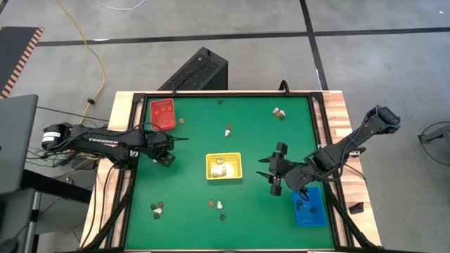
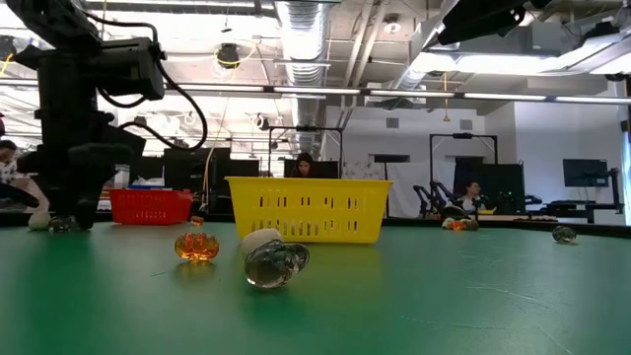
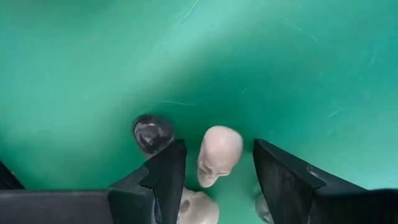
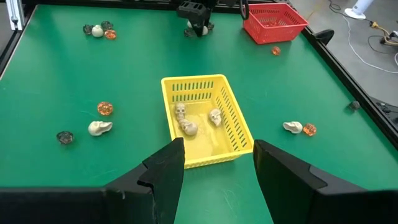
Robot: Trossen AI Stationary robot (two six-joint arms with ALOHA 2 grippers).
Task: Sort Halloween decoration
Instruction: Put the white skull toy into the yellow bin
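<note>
My left gripper [image 3: 219, 144] is open and low over the green table's left part [image 1: 166, 157]. Its fingers stand on either side of a cream-white skull trinket [image 3: 220, 154] without touching it. A second cream skull [image 3: 198, 209] lies farther back between the fingers, and a black trinket [image 3: 151, 132] rests just outside one finger. My right gripper [image 4: 217, 144] is open and held above the table [image 1: 271, 173], right of the yellow tray [image 4: 205, 155], which holds three cream skulls [image 4: 186, 127].
A red tray [image 1: 162, 114] sits at the far left and a blue tray [image 1: 310, 207] at the near right. Loose trinkets lie on the cloth: a near-left group [image 1: 158, 209], a near-middle group [image 1: 219, 205], a far-middle pair [image 1: 227, 131], a far-right group [image 1: 279, 112].
</note>
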